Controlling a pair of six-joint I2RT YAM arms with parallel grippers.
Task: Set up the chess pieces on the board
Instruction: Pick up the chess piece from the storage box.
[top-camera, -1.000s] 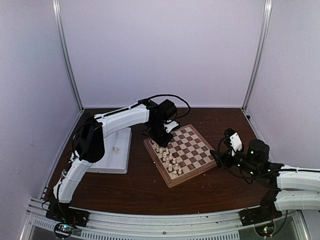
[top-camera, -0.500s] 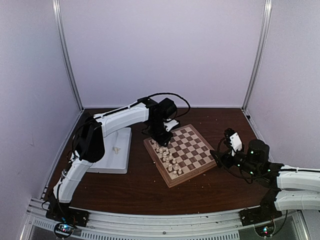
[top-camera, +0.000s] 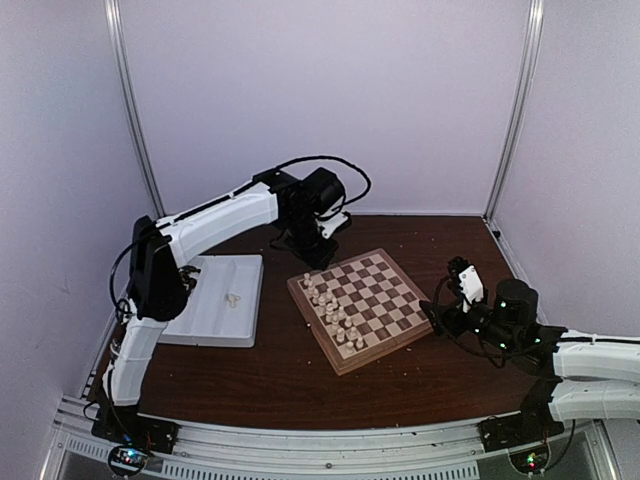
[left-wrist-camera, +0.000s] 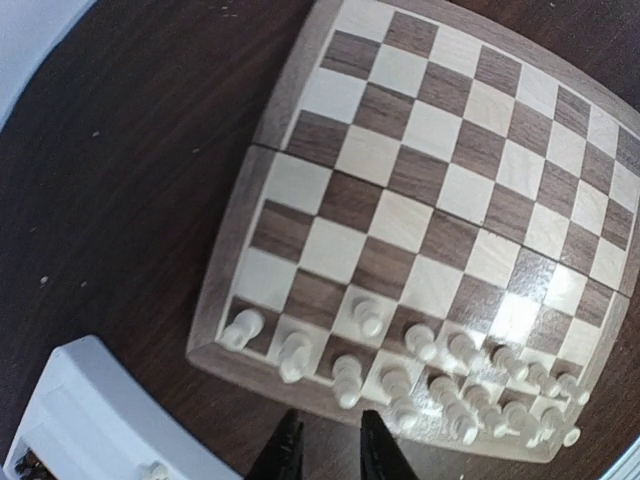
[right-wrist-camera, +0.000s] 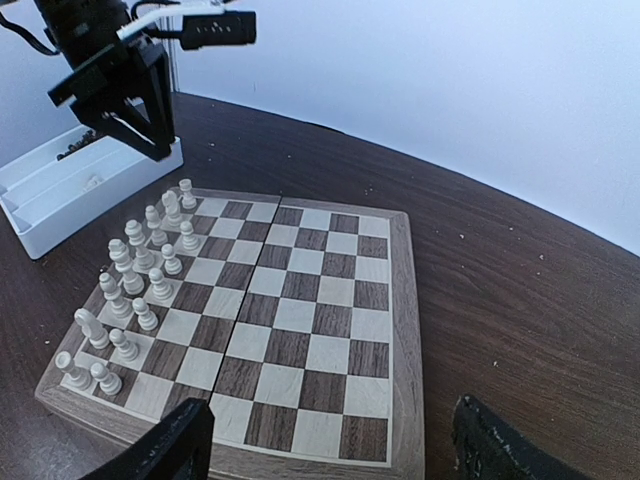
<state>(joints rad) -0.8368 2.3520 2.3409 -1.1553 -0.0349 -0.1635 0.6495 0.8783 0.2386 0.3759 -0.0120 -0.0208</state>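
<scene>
The board (top-camera: 375, 300) lies in the middle of the table, with cream-white chess pieces (top-camera: 335, 315) in two rows along its left side. In the left wrist view these pieces (left-wrist-camera: 400, 370) stand upright on the near ranks. My left gripper (left-wrist-camera: 328, 440) hovers above the table just off the board's edge, its jaws a narrow gap apart with nothing between them. From overhead it (top-camera: 318, 255) hangs over the board's far left corner. My right gripper (right-wrist-camera: 325, 450) stands wide open and empty off the board's right edge. The other squares (right-wrist-camera: 300, 300) are bare.
A white compartmented tray (top-camera: 215, 300) sits left of the board with a pale piece (top-camera: 232, 298) in it. Small dark pieces (right-wrist-camera: 75, 148) lie in a far compartment. Purple walls and metal posts (top-camera: 135, 110) enclose the table.
My left arm has lifted and drawn back from the row of white pieces toward the far left corner, its jaws parting slightly. The right arm has not moved.
</scene>
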